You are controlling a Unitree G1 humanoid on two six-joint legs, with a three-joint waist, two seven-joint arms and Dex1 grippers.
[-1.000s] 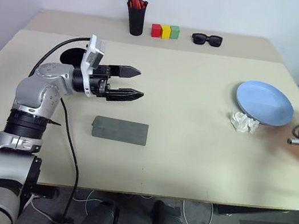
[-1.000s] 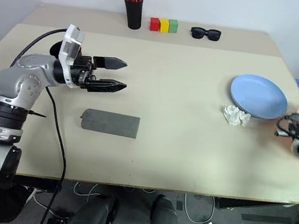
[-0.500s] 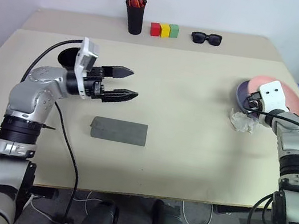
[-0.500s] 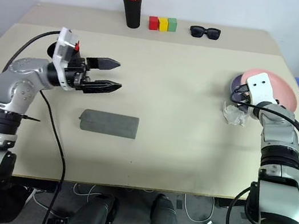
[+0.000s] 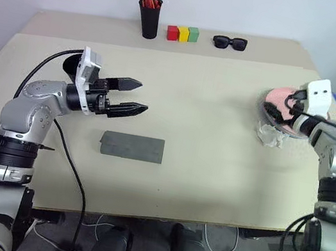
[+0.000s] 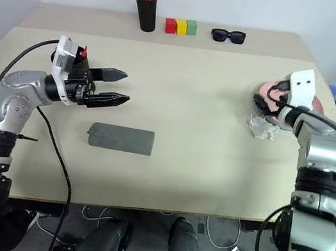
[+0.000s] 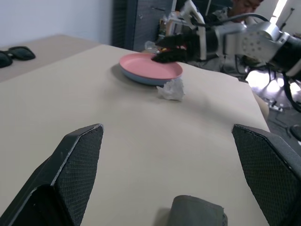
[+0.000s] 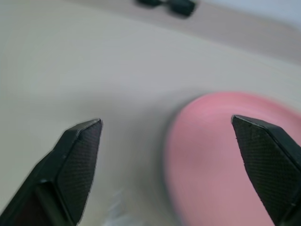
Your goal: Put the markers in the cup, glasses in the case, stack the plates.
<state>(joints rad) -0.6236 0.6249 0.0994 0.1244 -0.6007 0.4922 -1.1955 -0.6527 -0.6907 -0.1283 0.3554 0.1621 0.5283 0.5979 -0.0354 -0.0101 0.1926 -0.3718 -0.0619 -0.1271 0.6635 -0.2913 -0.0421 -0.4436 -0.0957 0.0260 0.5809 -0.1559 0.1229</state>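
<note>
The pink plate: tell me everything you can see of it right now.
The pink plate is round, shallow and matte, with a low raised rim, and looks like plastic. It lies flat on top of the light blue plate, whose edge shows beneath it, at the table's right side. A crumpled clear wrapper sits on the table beside the stack. The right tool hovers at the plate's left rim, open; contact is unclear.

The left gripper [image 5: 135, 96] hangs over the table's [image 5: 214, 159] left half, arm bent, fingers level, spread wide and pointing toward the table's right side. The right gripper [image 7: 162, 49] reaches over the table's right edge, fingers parted.
</note>
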